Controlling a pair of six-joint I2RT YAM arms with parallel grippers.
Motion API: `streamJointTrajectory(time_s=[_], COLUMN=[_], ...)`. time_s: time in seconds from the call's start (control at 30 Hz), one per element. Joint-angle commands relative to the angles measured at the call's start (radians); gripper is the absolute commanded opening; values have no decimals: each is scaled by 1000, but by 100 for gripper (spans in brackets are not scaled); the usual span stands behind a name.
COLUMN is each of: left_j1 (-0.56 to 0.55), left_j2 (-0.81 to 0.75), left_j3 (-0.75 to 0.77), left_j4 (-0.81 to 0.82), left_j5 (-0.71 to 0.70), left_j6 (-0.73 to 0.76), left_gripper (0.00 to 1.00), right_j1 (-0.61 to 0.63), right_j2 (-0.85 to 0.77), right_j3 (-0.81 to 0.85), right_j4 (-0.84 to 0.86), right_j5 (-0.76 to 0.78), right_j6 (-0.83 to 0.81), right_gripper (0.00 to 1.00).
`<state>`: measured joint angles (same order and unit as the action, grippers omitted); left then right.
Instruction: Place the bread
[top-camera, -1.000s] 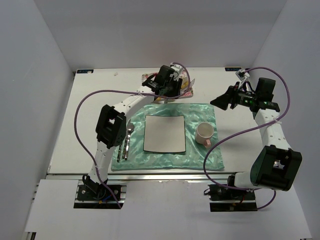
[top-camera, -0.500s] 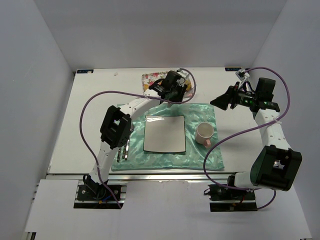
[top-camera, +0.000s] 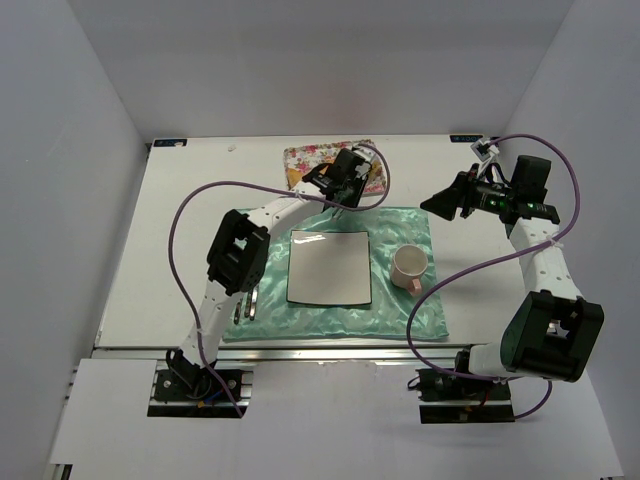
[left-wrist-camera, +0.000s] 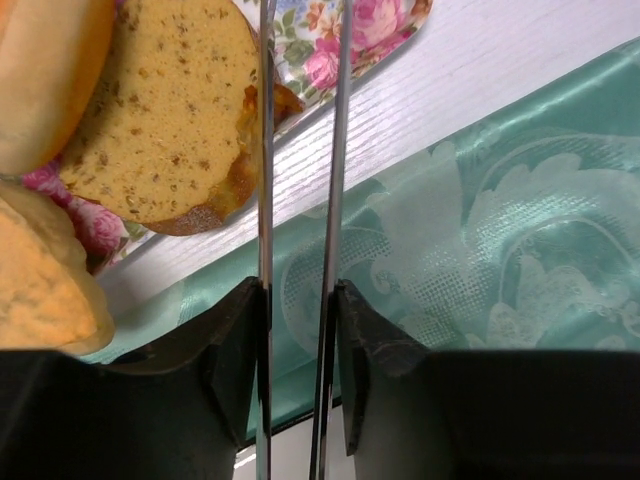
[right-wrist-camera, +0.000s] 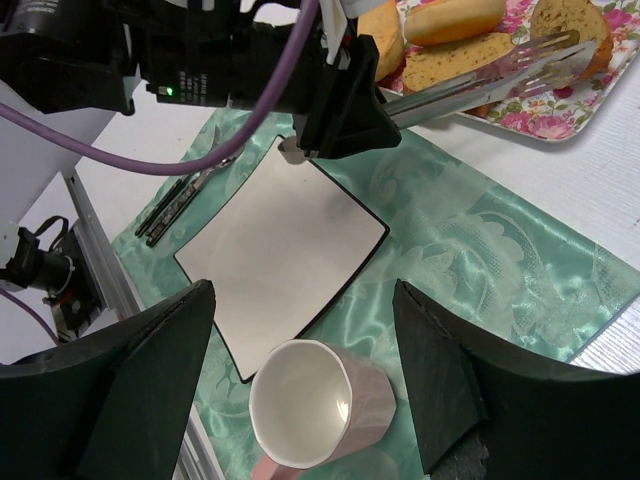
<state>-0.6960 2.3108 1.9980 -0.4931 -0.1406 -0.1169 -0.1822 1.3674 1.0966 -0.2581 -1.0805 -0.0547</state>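
Hovering over floral tray (left-wrist-camera: 372, 32), left gripper (left-wrist-camera: 300, 120) fingers nearly together, metal tongs between them. Bread slice (left-wrist-camera: 165, 110) lies on tray, upper left. Right gripper (right-wrist-camera: 300, 290) wide apart, empty.

surface (top-camera: 180, 230): white, wood-grain texture | middle: green satin placemat (top-camera: 400, 225) spread flat, patterned, near border wrinkled | far side: floral tray (top-camera: 305, 157) set askew, just beyond placemat's far border, a narrow white strip showing between them
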Motion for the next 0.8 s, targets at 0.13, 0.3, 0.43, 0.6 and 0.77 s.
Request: streamJointTrajectory(time_s=[0.13, 0.3, 0.43, 0.6, 0.77], left_j1=[-3, -3, -3, -2, -3], left_j2=[-16, -36, -69, -151, -286], left_j3=[10, 27, 54, 22, -85], left_j4=[7, 2, 2, 36, 86], left_j5=[-37, -47, -47, -28, 9], left_j6=[10, 14, 17, 13, 3], left_gripper=[32, 14, 7, 6, 3], right_j1=[-5, -5, -5, -5, -5], right_j2=[-17, -17, -19, -21, -19], right_j3=[-4, -4, -4, -4, -1], right_j4=[33, 31, 31, 31, 33], right_j5=[-30, -33, -33, -35, -36], right_j6=[9, 9, 9, 10, 13], right_gripper=[77, 77, 77, 77, 77])
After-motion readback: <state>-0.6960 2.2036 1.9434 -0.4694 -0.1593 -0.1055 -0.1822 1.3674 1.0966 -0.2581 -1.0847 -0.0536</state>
